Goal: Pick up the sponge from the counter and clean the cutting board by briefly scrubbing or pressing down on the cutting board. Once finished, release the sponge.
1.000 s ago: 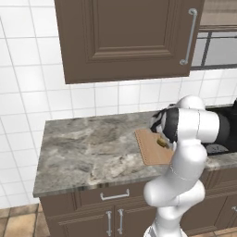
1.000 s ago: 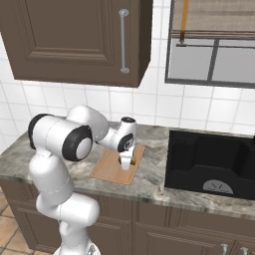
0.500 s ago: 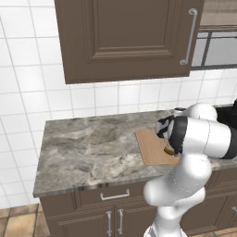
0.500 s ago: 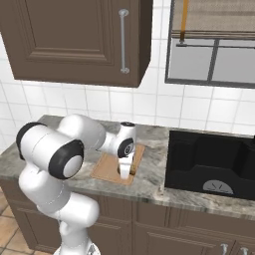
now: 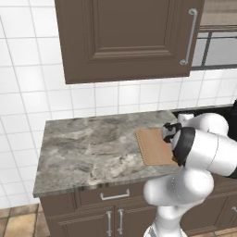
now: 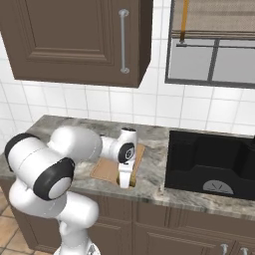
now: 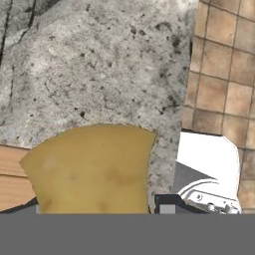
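Sponge (image 7: pixel 89 169) sits right under the hand, large in the hand view, overhanging the board (image 5: pixel 155 146) corner onto the counter (image 5: pixel 92 143) near the front edge. Gripper (image 6: pixel 125 183) points straight down at the board's front corner, likely the scrub-or-release position. Can't tell from these views whether the jaws are clamped on it or apart. Cabinet (image 5: pixel 125 37) above, dark sink (image 6: pixel 209 162) to the right.

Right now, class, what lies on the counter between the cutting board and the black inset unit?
Nothing but a bare strip of marble counter separates the cutting board from the black unit, as the right base view shows.
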